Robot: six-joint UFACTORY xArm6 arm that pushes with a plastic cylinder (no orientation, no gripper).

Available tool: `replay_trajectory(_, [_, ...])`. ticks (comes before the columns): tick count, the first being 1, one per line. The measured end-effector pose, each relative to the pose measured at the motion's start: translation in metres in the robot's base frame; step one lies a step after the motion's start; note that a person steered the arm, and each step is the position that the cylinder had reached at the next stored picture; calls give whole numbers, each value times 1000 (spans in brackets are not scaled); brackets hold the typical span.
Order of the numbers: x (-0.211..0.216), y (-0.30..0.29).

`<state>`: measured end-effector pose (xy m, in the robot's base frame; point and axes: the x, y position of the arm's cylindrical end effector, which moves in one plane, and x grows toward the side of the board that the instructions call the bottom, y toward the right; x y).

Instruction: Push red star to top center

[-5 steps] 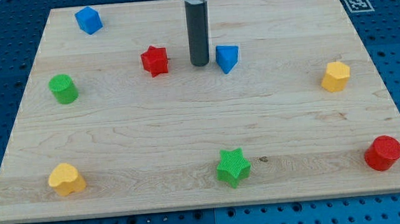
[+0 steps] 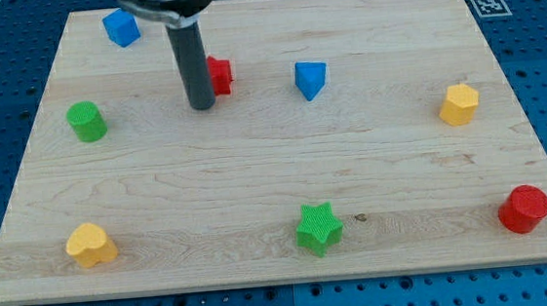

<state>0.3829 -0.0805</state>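
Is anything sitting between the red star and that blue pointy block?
Nothing: in the camera view, only bare wood lies between the red star and the blue block.

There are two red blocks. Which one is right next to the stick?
The red star, near the view's top. My tip sits just at its lower left, the rod partly covering it. The red cylinder is far off at the bottom right corner.
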Motion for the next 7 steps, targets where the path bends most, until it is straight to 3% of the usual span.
replay_trajectory(1, [-18, 35])
replay_trajectory(3, [-42, 35])
replay_trajectory(5, [-29, -16])
replay_trajectory(7, [-31, -14])
